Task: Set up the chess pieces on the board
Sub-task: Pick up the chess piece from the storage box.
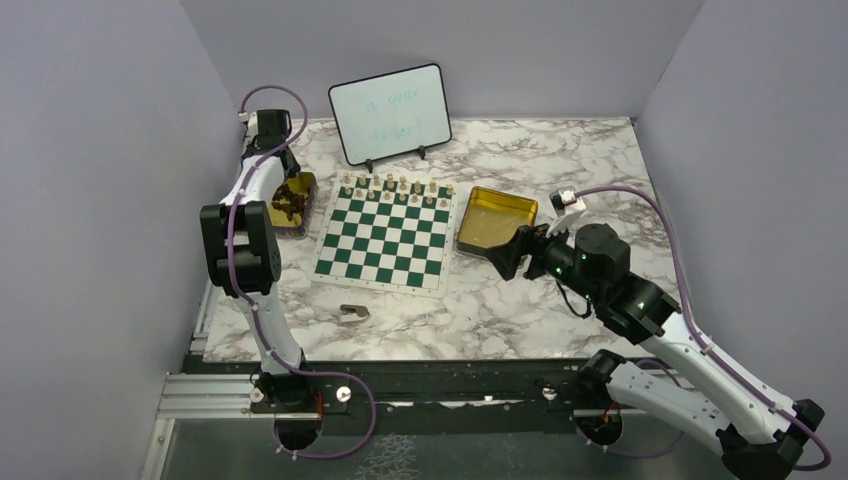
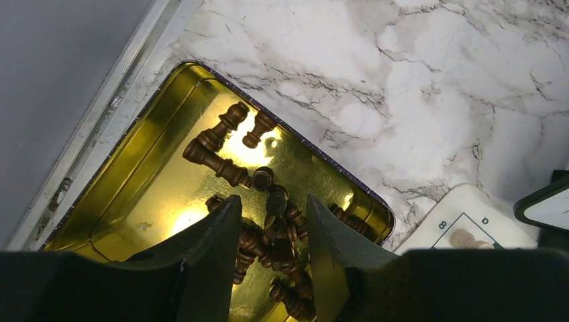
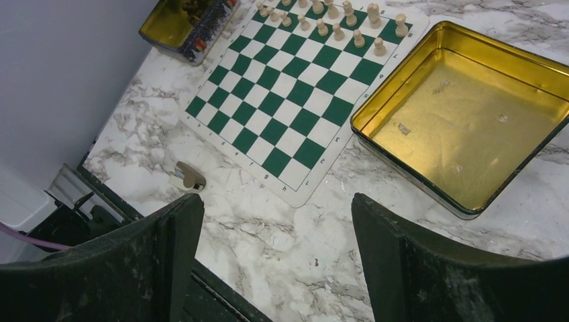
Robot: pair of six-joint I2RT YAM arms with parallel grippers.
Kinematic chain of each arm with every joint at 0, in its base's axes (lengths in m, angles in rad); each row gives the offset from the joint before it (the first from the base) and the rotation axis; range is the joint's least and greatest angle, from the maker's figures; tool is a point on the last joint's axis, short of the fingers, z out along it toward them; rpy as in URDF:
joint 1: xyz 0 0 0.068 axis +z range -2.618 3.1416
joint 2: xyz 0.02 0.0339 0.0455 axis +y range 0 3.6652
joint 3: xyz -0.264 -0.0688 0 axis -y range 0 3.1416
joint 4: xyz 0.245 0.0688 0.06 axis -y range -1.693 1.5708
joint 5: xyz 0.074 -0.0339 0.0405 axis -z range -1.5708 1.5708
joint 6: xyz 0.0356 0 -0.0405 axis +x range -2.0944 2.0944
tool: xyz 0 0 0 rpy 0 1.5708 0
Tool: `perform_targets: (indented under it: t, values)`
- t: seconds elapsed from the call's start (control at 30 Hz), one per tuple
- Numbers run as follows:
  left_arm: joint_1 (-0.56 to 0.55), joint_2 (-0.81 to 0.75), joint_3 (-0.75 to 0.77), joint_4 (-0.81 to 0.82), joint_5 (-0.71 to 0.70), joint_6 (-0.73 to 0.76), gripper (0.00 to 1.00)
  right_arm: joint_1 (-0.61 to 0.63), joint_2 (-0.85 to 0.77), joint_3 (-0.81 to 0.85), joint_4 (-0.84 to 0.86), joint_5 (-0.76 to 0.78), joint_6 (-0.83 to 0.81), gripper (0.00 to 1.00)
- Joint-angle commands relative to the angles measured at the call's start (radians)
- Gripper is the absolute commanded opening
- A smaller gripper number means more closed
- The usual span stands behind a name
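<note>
The green and white board (image 1: 385, 240) lies mid-table, also in the right wrist view (image 3: 288, 100). Light tan chess pieces (image 1: 390, 186) stand in its far rows (image 3: 349, 20). Dark brown pieces (image 2: 282, 228) lie heaped in a gold tin (image 2: 134, 194) (image 1: 303, 222) left of the board. My left gripper (image 2: 274, 201) hangs over this tin (image 1: 290, 180), open, its fingers on either side of the heap, holding nothing. My right gripper (image 3: 276, 201) (image 1: 500, 255) is open and empty above the marble, right of the board.
An empty gold tin (image 1: 470, 238) (image 3: 456, 121) sits right of the board. A white whiteboard (image 1: 390, 112) stands behind the board. A small brownish-grey object (image 1: 352, 313) lies near the front edge (image 3: 186, 178). Grey walls close in the left, back and right sides.
</note>
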Motion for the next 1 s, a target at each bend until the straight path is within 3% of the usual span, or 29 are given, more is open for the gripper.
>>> perform_targets:
  t: [0.0,0.4,0.97]
  values:
    - [0.009,0.041,0.023,0.013,0.054,0.003,0.41,0.006,-0.001,0.027,0.030,0.021,0.011,0.86]
    - [0.013,0.077,0.044,0.005,0.039,0.013,0.34,0.006,-0.021,0.008,0.028,0.032,0.024,0.86]
    - [0.025,0.108,0.057,-0.002,0.061,0.009,0.32,0.006,-0.030,0.006,0.018,0.049,0.026,0.87]
